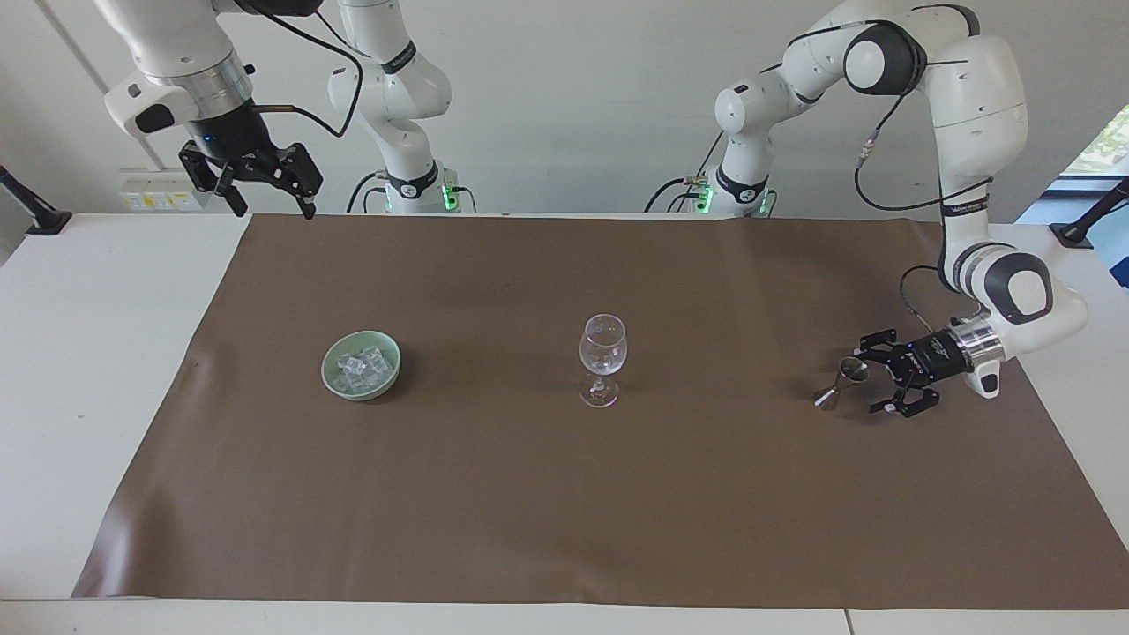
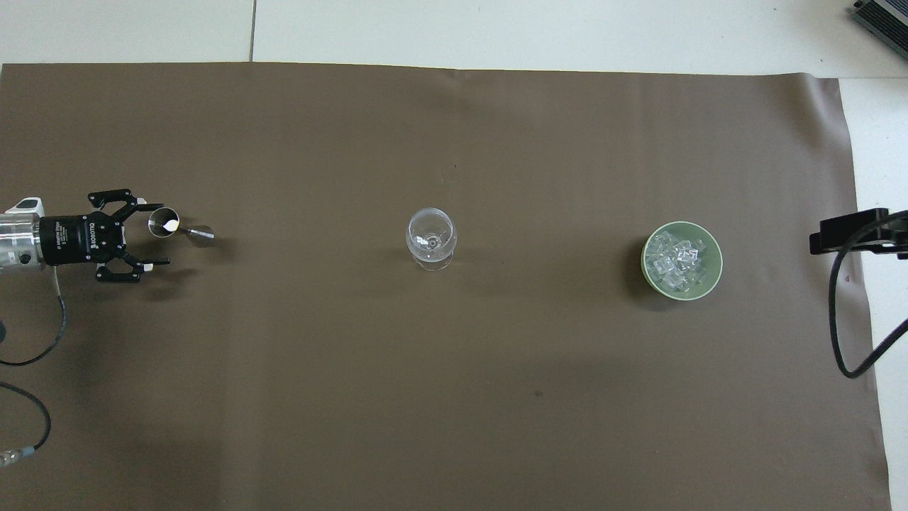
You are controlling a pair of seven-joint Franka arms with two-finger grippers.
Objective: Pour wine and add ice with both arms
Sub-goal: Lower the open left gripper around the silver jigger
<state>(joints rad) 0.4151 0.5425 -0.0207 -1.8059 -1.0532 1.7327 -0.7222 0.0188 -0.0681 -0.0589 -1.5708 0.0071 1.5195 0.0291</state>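
- Facing view: left pincer (image 1: 875, 381) is low over the counter (image 1: 79, 353) at the left arm's end, lying roughly horizontal, fingers spread, right beside the small metal jigger (image 1: 842, 383). One finger sits by the jigger's top cup; can't tell if it touches yet.
- Jigger stands upright on the brown mat (image 1: 529, 511). Overhead view shows a bright spot inside its upper cup (image 2: 164, 223), so prob. something's in it; contents can't be made out.
- Wine glass (image 1: 602, 357) stands upright mid-mat, well apart from the jigger. Looks empty, i.e. pour not yet done.
- Ice (image 1: 362, 367) is piled in the pale green bowl (image 1: 333, 381), toward the right arm's end, abt level w/ the glass.
- Right pincer (image 1: 265, 190) hangs high over the mat's right-hand edge in the overhead view, at the right arm's end, fingers spread, holding nothing; that arm waits.
- Step in hand, as I judge: grab the jigger w/ the left pincer.
- To do it well: in the overhead view the spread fingers (image 2: 157, 208) look offset to the robots' side of the jigger, so centre them on its narrow waist before closing.
- Close gently & evenly; a one-sided nudge could tip such a light, top-heavy thing.
- Keep it level on the lift and the carry to the glass, tilt only once over the rim.
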